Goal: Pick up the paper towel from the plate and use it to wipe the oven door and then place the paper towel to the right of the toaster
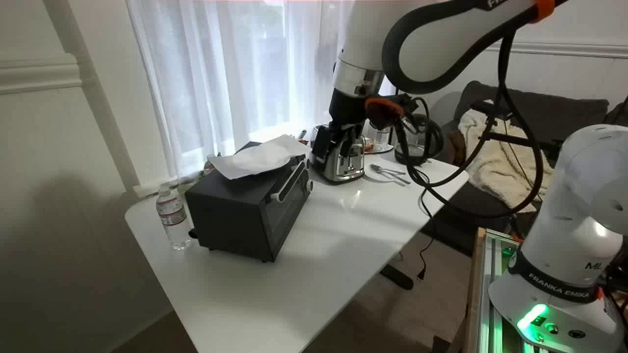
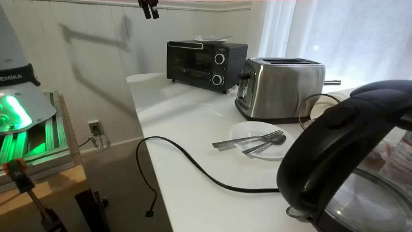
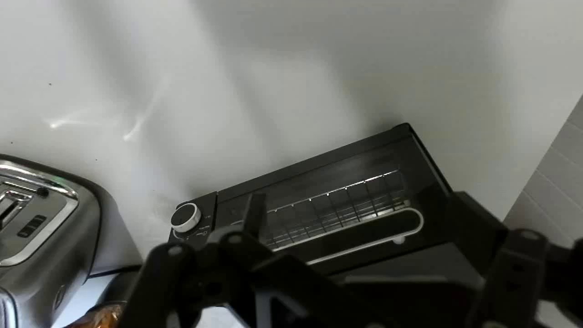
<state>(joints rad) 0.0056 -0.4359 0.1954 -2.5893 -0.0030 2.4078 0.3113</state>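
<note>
The white, crumpled paper towel (image 1: 265, 157) lies on top of the black oven (image 1: 225, 215); it also shows in an exterior view (image 2: 214, 38). The plate (image 2: 210, 42) shows as a thin rim under the towel. The oven door (image 2: 190, 61) is shut, with a pale handle; it faces my camera in the wrist view (image 3: 337, 200). The silver toaster (image 2: 286, 90) stands beside the oven's knob side and is partly behind my gripper in an exterior view (image 1: 346, 169). My gripper (image 2: 150, 14) is open and empty, above the table in front of the oven. In the wrist view its fingers (image 3: 360, 200) are spread wide.
A white plate (image 2: 238, 129) with a fork and spoon (image 2: 273, 139) lies by the toaster. A black-handled kettle (image 2: 322, 154) stands at that table end, its cord (image 2: 206, 174) crossing the tabletop. A water bottle (image 1: 173, 218) stands beside the oven.
</note>
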